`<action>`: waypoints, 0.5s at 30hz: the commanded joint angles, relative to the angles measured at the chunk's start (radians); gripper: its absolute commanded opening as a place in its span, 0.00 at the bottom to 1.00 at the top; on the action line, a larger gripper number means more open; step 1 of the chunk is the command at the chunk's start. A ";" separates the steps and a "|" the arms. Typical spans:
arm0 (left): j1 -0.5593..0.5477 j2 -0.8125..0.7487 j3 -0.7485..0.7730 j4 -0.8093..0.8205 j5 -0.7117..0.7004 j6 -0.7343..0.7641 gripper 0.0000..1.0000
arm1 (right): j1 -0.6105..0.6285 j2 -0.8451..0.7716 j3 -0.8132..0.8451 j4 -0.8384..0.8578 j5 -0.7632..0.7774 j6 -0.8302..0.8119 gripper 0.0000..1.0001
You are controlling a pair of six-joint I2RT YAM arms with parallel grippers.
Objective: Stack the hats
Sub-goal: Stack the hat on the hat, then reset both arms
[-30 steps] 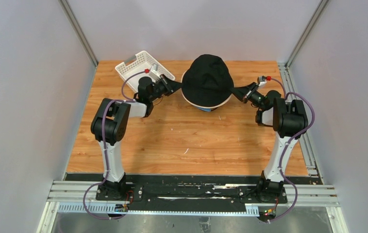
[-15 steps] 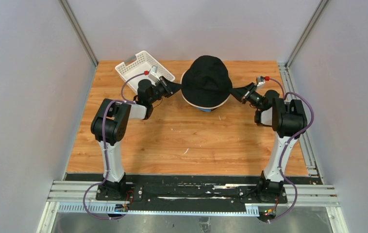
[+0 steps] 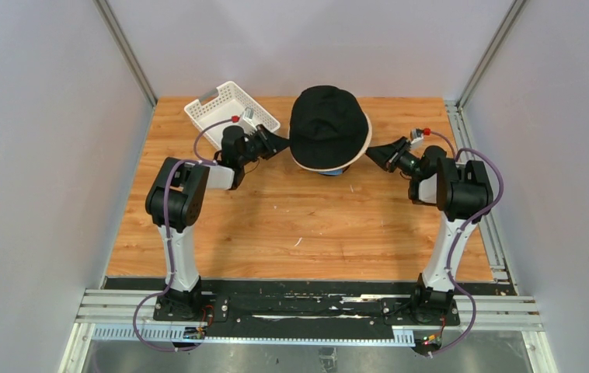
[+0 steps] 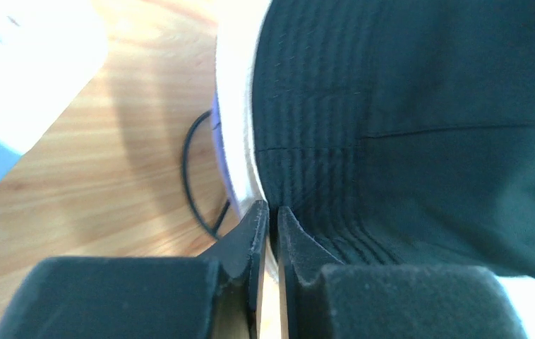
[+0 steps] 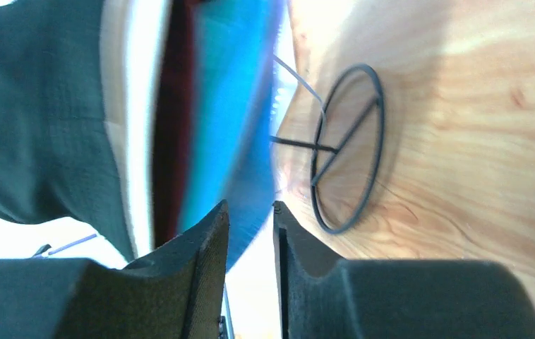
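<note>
The black hat [image 3: 329, 124] sits on top of the stack of hats at the back middle of the table. Under its brim show the edges of the beige hat [image 5: 134, 106], the dark red hat [image 5: 173, 127], the teal hat [image 5: 212, 106] and the blue hat [image 3: 330, 173]. A lavender edge [image 4: 216, 120] shows in the left wrist view. My left gripper [image 3: 282, 140] [image 4: 269, 210] is shut on the left brim of the black hat [image 4: 427, 106]. My right gripper [image 3: 375, 152] [image 5: 250, 208] is a little open and empty, just right of the stack.
The stack hangs on a black wire-frame stand whose ring base [image 5: 349, 148] rests on the wooden table [image 3: 315, 225]. A white lattice basket [image 3: 229, 109] stands at the back left, close behind my left gripper.
My right gripper has let go of the black hat's right brim and moved down a little. The brim has sprung back and the hat sits rounder. My left gripper still holds.
</note>
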 commanded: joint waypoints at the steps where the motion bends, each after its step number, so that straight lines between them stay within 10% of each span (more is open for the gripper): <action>1: 0.011 0.002 -0.001 -0.341 -0.043 0.136 0.18 | -0.014 -0.064 -0.039 -0.132 0.011 -0.096 0.33; 9: 0.011 -0.155 0.002 -0.463 -0.125 0.209 0.40 | -0.052 -0.260 -0.088 -0.287 0.023 -0.227 0.39; 15: 0.009 -0.336 -0.023 -0.524 -0.179 0.252 0.43 | -0.044 -0.560 -0.059 -0.836 0.161 -0.580 0.40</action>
